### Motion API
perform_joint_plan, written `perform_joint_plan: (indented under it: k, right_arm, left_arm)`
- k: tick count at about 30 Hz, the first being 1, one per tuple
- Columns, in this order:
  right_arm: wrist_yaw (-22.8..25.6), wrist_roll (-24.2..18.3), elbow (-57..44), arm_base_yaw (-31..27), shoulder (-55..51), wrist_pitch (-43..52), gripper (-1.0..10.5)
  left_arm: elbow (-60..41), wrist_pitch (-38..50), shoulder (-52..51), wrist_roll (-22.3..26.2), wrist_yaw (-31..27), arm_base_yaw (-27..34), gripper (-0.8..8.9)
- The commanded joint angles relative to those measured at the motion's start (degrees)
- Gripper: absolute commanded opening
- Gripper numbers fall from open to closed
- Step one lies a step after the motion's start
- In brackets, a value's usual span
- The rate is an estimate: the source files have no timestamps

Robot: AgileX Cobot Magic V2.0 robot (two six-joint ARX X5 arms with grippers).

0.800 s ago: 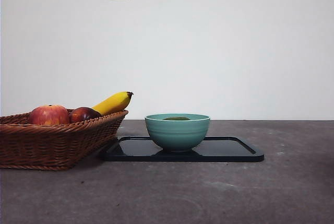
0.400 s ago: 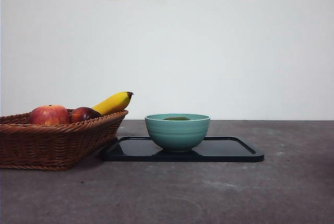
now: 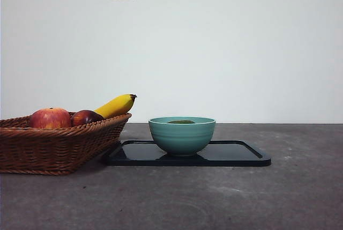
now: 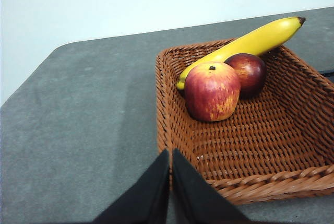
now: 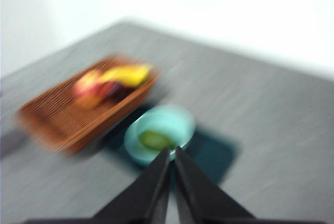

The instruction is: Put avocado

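Resting inside the teal bowl (image 3: pixel 182 135), the avocado (image 3: pixel 181 121) shows only as a thin green sliver above the rim in the front view. The bowl stands on a black tray (image 3: pixel 241 155) on the grey counter (image 3: pixel 257 198), just beside a wicker basket (image 3: pixel 53 147) holding an apple (image 3: pixel 50 118), a darker fruit (image 3: pixel 86 117) and a banana (image 3: pixel 116 105).

The right end effector (image 5: pixel 171 153) hangs high, well back from the bowl, jaws closed and empty, with the avocado (image 5: pixel 155 140) below and ahead of its tips; that view is blurred, so the fruit's long axis is unclear. The left end effector (image 4: pixel 170 156), also closed and empty, waits by the basket's near edge. Judging by this, placement looks done.
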Motion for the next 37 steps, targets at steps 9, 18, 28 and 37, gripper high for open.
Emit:
perform_joint_plan:
  k: [9, 18, 28, 37]
  right_arm:
    - [2.0, -3.4, -22.4, -11.6, -14.4, 23.3, 0.1]
    - [12.2, 2.4, -39.4, -11.7, -25.1, 32.5, 0.1]
    - [13.6, 8.4, -50.3, -11.8, -29.0, 38.0, 0.1]
    - [16.4, 7.9, -50.4, -11.8, -29.0, 29.4, 0.1]
  left_arm:
    - [-1.2, -0.5, -0.1, -0.2, -0.2, 0.1, 0.08]
    - [-1.2, -0.5, -0.1, -0.2, -0.2, 0.1, 0.08]
    - [-1.2, -0.5, -0.1, -0.2, -0.2, 0.1, 0.08]
    - [-1.2, -0.5, -0.1, -0.2, -0.2, 0.1, 0.08]
